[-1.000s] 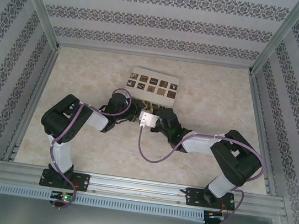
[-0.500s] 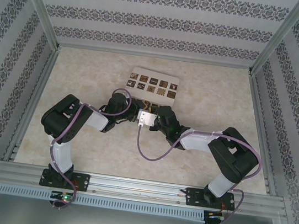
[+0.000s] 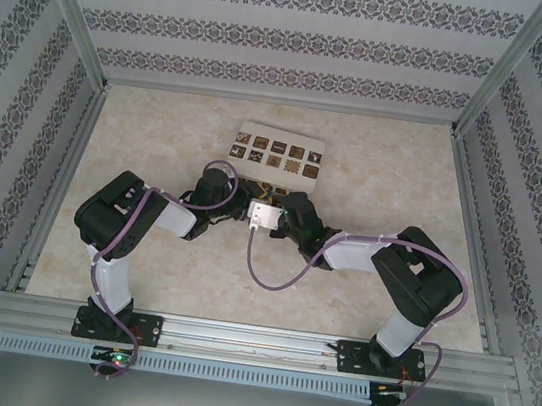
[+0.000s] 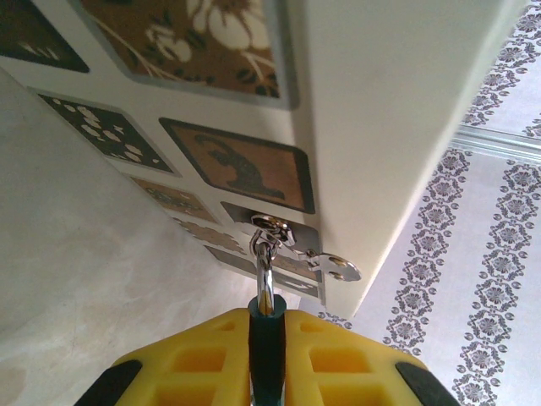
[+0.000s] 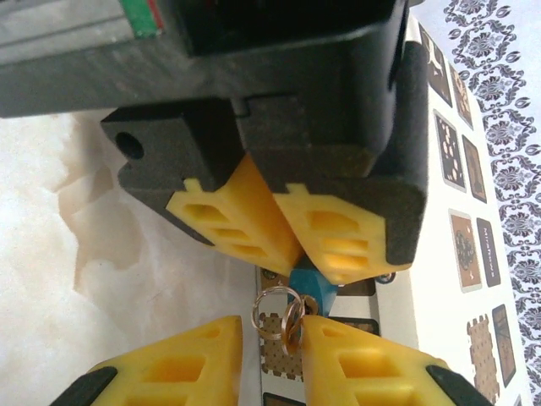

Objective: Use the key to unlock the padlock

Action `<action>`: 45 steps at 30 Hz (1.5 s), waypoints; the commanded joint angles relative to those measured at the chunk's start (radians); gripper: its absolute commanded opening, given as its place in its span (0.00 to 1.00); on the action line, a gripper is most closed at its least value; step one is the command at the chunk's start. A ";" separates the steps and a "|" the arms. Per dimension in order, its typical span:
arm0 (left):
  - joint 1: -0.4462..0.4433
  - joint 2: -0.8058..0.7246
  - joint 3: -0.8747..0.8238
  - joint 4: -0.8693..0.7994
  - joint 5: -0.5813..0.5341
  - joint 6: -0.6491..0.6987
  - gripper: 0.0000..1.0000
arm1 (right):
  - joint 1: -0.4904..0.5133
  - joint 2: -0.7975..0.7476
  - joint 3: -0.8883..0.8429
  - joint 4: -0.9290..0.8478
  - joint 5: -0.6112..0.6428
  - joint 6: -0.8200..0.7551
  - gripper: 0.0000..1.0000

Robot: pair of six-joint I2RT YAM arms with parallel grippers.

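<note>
Starting nearest the bases, two arms reach inward and meet over the middle of the worktop (image 3: 395, 180). The right gripper (image 5: 272, 342) has its fingers a narrow gap apart, with the linked rings (image 5: 277, 315) showing in that gap; I cannot tell whether they touch. At 12 o'clock from it, the left gripper (image 5: 292, 258) has its fingers clamped on the blue padlock (image 5: 308, 289), just short of the box (image 3: 276, 153). Nothing shows the shackle (image 4: 265, 283) sprung. The key (image 4: 340, 269) is in the padlock's keyhole, with the rings hanging from its head. I judge the lock is secured for work, but gripping the key and turning it are left to do. Count: one padlock, one key, one box, two arms.
</note>
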 commanded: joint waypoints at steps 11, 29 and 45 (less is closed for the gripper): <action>-0.013 -0.050 0.018 0.054 0.021 -0.013 0.14 | -0.002 0.037 0.046 0.002 0.026 0.016 0.18; -0.013 -0.055 0.010 0.055 0.020 -0.013 0.14 | -0.002 0.008 0.077 0.025 0.095 0.210 0.00; -0.016 -0.049 0.014 0.035 0.030 -0.005 0.14 | 0.032 0.017 0.039 0.190 0.187 0.725 0.00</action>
